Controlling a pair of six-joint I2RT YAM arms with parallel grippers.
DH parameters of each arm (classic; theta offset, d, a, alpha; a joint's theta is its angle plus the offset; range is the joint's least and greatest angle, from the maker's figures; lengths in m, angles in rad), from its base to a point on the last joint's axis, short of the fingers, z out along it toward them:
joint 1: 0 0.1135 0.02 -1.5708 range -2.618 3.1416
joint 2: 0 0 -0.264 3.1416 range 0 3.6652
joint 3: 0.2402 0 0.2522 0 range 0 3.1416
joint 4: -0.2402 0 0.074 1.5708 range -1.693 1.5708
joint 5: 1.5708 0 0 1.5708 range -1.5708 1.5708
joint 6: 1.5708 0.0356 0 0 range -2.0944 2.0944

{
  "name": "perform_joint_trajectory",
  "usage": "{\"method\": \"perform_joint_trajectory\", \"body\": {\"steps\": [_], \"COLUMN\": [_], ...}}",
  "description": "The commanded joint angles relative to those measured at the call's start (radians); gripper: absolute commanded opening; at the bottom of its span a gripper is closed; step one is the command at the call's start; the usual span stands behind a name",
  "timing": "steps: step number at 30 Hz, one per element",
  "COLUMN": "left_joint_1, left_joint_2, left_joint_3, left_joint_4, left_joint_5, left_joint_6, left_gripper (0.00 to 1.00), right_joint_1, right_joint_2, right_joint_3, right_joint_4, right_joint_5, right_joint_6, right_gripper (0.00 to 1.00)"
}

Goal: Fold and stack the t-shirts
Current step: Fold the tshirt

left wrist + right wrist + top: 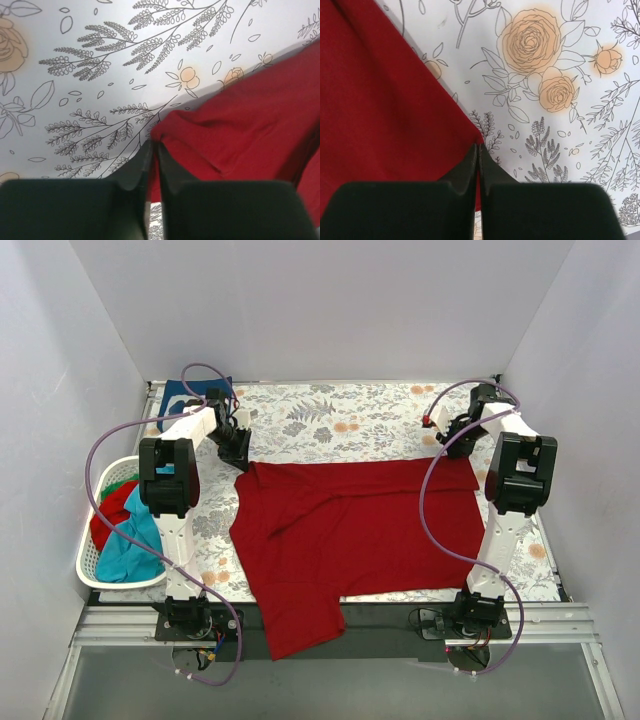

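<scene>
A plain dark red t-shirt (350, 535) lies spread on the floral table cloth (330, 420), one part hanging over the near edge. My left gripper (238, 455) is shut on its far left corner; in the left wrist view red cloth (240, 130) sits pinched between the jaws of that gripper (154, 146). My right gripper (462, 445) is shut on the far right corner; in the right wrist view the shirt (375, 110) ends at the closed tips of that gripper (478, 148). A navy blue t-shirt (185, 395) lies at the far left corner.
A white laundry basket (100, 565) stands on the left side of the table, holding red (108, 515), teal (135, 545) and green (118, 485) shirts. White walls enclose the table on three sides. Purple cables loop beside both arms.
</scene>
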Motion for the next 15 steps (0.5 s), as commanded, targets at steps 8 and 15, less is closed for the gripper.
{"method": "perform_joint_trajectory", "body": {"steps": [8, 15], "left_joint_1": [0.016, 0.019], "left_joint_2": [0.023, 0.066], "left_joint_3": [0.089, 0.242], "left_joint_4": [0.080, 0.033], "left_joint_5": [-0.080, -0.021], "left_joint_6": [-0.058, -0.063], "left_gripper": [0.00, 0.18], "right_joint_1": [-0.012, -0.008], "right_joint_2": [0.167, 0.153], "right_joint_3": [0.217, 0.271], "right_joint_4": [0.004, -0.005], "right_joint_5": [0.150, 0.135], "right_joint_6": [0.138, 0.233], "right_gripper": [0.01, 0.36]}}
